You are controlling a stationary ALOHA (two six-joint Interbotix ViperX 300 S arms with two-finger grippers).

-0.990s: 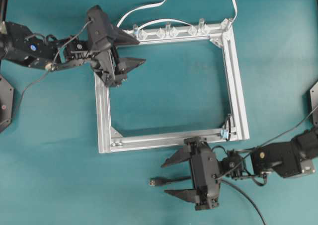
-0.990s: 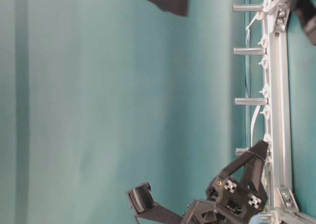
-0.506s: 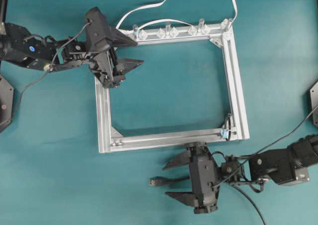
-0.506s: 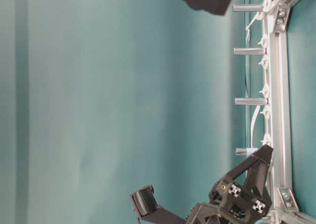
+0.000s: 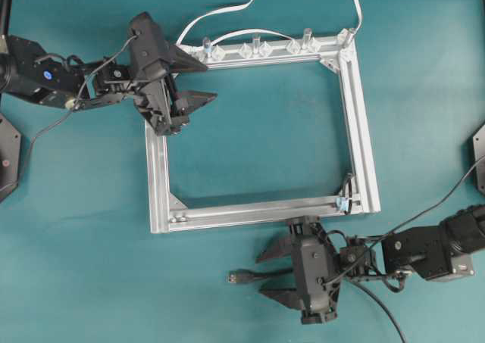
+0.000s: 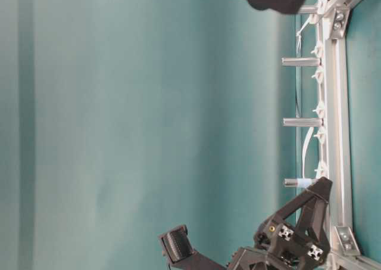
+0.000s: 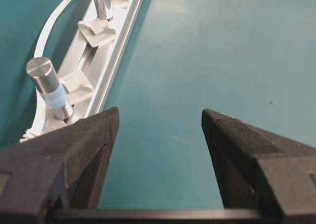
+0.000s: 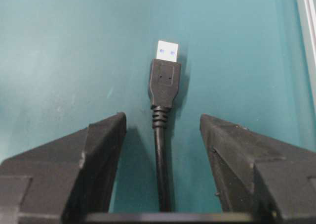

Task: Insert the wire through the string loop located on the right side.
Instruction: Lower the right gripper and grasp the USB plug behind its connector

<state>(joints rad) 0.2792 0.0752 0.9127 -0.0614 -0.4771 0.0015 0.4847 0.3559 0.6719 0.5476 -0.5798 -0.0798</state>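
Since the earlier frames the right gripper [image 5: 274, 277] has narrowed its fingers around the wire [image 8: 163, 115] at lower centre, not yet pinching. Left gripper [image 5: 198, 78] stays spread. Next: grasp, then aim at the string loop [image 5: 342, 202].

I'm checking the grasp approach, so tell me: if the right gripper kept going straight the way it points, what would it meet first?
The right gripper points along the wire, which already lies between its open fingers. Going on, it would pass along the plug; beyond that only bare teal table shows. Height above the wire is unclear.
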